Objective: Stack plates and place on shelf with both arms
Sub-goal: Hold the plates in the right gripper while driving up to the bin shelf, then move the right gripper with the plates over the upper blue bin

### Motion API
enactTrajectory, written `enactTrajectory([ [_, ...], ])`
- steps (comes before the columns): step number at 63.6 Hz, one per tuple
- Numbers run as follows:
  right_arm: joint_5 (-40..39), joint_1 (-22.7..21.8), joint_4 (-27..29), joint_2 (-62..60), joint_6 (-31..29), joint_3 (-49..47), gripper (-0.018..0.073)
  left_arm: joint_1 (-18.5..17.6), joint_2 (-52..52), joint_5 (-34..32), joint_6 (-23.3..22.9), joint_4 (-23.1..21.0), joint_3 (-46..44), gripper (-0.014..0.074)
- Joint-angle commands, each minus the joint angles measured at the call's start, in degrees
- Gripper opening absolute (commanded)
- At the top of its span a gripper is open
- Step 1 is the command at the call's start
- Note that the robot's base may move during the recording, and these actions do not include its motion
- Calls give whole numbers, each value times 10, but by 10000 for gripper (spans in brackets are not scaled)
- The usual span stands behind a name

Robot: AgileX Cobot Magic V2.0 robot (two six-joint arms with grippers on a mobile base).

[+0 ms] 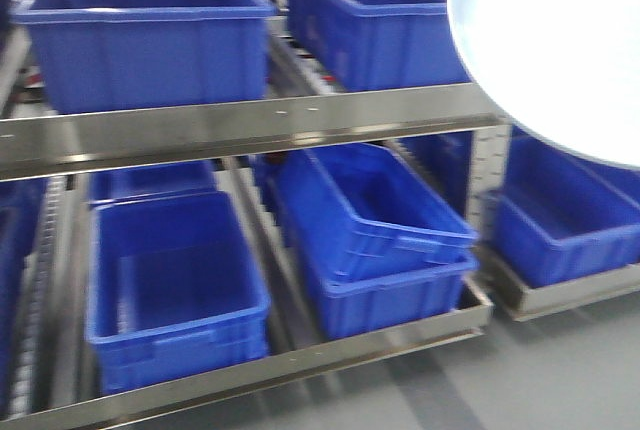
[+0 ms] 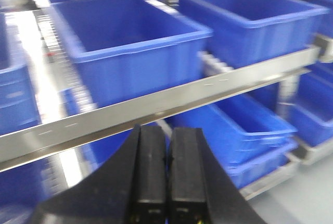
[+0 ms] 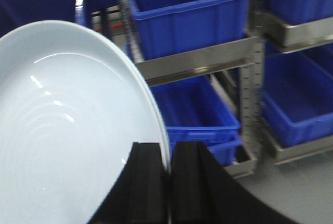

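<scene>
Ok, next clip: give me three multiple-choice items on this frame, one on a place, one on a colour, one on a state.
1. In the front view, where is the large round pale-blue plate?
A upper right corner; B lower left corner; C dead centre.
2. What colour are the rectangular plastic bins on the metal shelf rack?
A red; B blue; C green.
3. How is the black left claw?
A wide open; B shut on the plate; C shut, empty.
Key: 1 A, the plate fills that corner. 2 B, every bin is blue. 3 C, its fingers meet with nothing between; the plate's rim sits in the right claw.
</scene>
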Motion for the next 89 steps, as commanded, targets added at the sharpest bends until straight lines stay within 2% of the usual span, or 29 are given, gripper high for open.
enactTrajectory([
  [1,-54,-2,-3,1,-2,-19,22,-4,3,-49,-7,0,-18,83],
  [89,-54,-2,-3,1,-2,-19,22,-4,3,-49,-7,0,-18,83],
])
